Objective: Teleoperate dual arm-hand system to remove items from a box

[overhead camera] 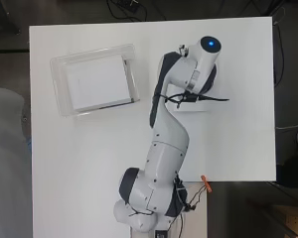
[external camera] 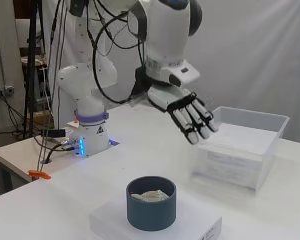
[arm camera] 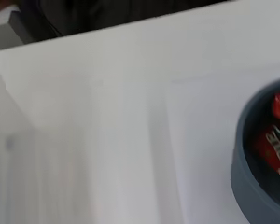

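White surface (external camera: 270, 200) fills most of the side view, with a pale backdrop behind it. Nearest the side camera, a dark blue round cup (external camera: 151, 202) stands on a flat white slab (external camera: 200, 226) and holds a crumpled item (external camera: 149, 195); the wrist view shows red and white wrapping inside the cup, though what the item is cannot be made out. Above and beyond the cup, the hand (external camera: 176, 100) hangs in the air with its fingers (external camera: 196, 121) straight and apart, sloping down toward the box and holding nothing. Farther off sits the clear plastic box (external camera: 277, 127), well apart from the cup, with flat white boxes stacked inside it.

The step in hand looks like a reach back to the box. To do it well, the hand should travel clear over the near wall, come down inside with the fingers still spread, and curl under an edge of the top flat box, since it lies close to the walls.
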{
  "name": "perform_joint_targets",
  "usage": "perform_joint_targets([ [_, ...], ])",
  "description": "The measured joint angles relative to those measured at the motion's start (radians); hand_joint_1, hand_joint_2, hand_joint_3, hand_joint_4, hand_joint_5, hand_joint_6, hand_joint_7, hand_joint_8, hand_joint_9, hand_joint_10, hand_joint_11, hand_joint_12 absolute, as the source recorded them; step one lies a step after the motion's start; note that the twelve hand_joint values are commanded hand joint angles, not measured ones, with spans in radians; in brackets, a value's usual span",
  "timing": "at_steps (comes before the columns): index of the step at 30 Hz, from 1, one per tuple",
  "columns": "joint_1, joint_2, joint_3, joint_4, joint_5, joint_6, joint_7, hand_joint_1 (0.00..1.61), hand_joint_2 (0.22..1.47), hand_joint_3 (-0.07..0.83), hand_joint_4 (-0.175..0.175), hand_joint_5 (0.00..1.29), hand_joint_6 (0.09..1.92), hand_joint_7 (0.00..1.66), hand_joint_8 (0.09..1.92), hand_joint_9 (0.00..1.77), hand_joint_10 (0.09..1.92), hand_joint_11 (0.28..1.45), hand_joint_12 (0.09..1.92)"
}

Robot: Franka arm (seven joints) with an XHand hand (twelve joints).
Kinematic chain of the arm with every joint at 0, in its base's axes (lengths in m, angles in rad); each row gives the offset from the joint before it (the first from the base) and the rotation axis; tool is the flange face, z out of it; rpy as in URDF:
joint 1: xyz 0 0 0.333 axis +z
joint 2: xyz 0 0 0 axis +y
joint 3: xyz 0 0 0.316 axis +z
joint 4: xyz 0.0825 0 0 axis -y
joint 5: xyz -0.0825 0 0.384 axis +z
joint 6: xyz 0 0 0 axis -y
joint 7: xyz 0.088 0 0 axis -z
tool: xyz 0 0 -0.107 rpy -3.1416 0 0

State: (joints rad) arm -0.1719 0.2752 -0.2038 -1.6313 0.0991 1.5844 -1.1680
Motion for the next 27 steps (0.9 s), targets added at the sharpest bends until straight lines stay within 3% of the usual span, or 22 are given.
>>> perform_joint_targets([
  [7,0.016,-0.140,0.076,0.013,-0.014,-0.030,0.032,0.18,0.84,-0.002,0.045,0.33,0.09,0.44,0.09,0.65,0.09,0.49,0.09],
  [13,0.032,-0.231,0.158,0.004,-0.022,-0.052,0.029,0.18,0.86,0.004,-0.006,0.32,0.09,0.48,0.09,0.67,0.09,0.50,0.09],
  [23,0.053,-0.334,0.238,-0.102,-0.015,-0.018,0.033,0.10,0.85,-0.003,-0.025,0.26,0.09,0.45,0.09,0.64,0.09,0.50,0.09],
  [27,0.061,-0.361,0.258,-0.168,-0.002,0.020,0.047,0.10,0.84,-0.003,0.002,0.22,0.09,0.34,0.09,0.51,0.09,0.49,0.09],
])
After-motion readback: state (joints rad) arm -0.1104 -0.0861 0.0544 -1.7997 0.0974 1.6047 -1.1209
